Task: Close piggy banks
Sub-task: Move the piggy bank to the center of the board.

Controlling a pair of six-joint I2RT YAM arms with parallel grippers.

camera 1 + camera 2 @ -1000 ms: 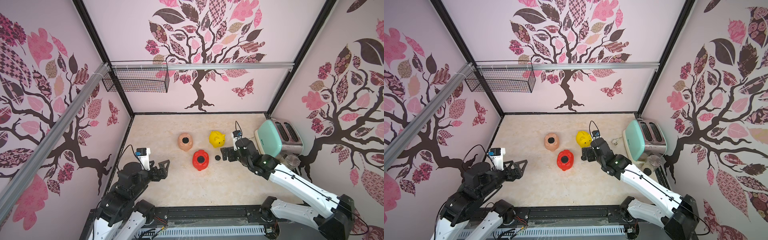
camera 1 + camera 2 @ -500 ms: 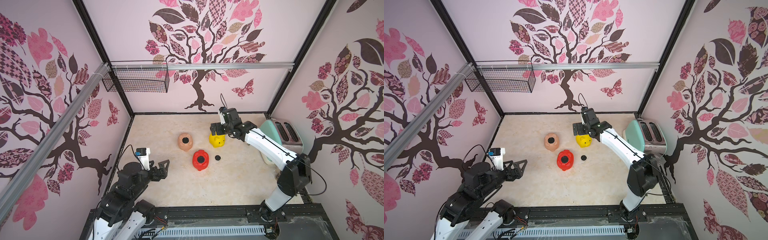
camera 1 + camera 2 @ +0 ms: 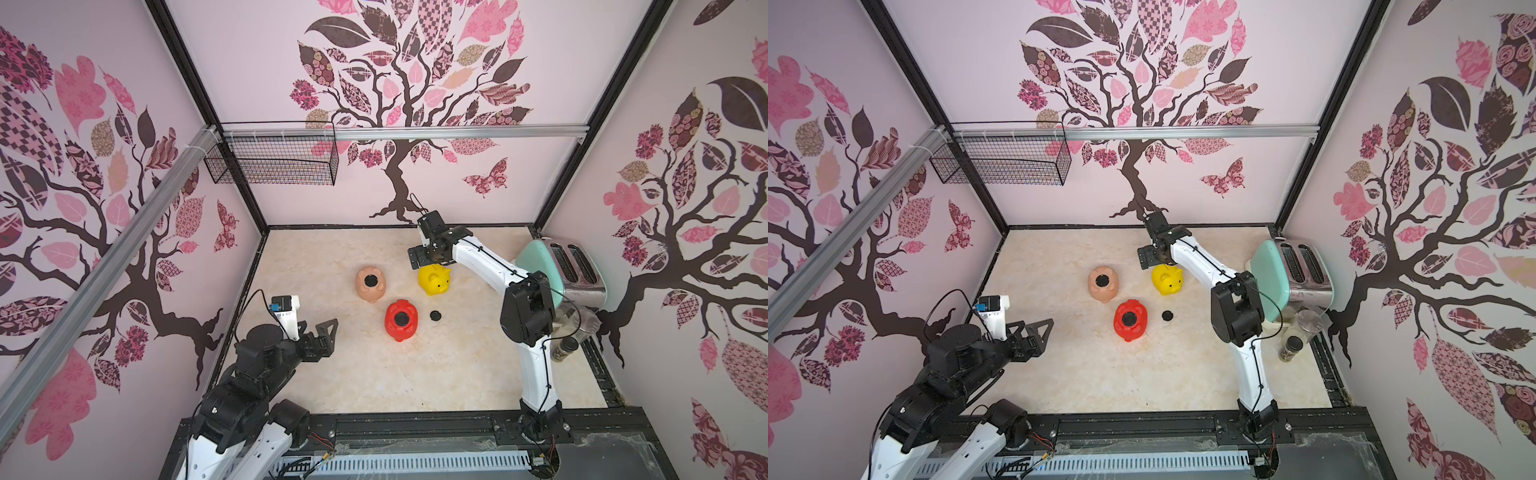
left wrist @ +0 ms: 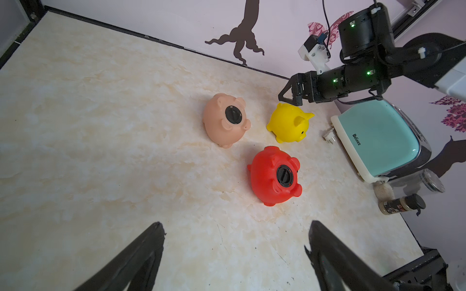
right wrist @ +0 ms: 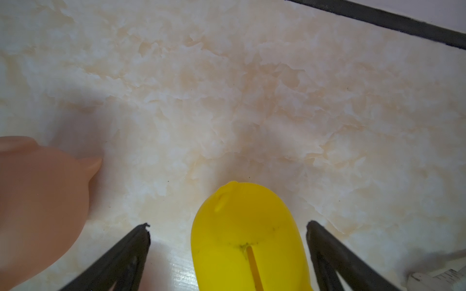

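Right fingers (image 5: pixel 332 249): spread wide, grasping nothing, lowered over the yellow pig (image 5: pixel 242 231). That pig stands upright on the tabletop (image 5: pixel 227 100) between the two fingers, coin slot up, with a gap on either side in the right wrist view. Pink pig (image 4: pixel 224 121): just off to one side of the right fingers, apart from them, lying belly up with a black plug (image 4: pixel 233 114) seated in the belly hole. Red pig (image 4: pixel 273 176): ahead of the left fingers (image 4: pixel 136 257) and well apart from them, nearer to them than the other two pigs, also belly up with a black plug in its hole. Left fingers: released, spread wide, empty, held above bare tabletop. Loose plug (image 3: pixel 435 315): flat on the tabletop just beside the red pig, on its side away from the left fingers, touched by neither pair of fingers. Toaster (image 4: pixel 378 141): beyond the yellow pig from the left fingers, beside the right arm. Spice jar (image 4: pixel 401 204): near the toaster, well apart from both pairs of fingers.
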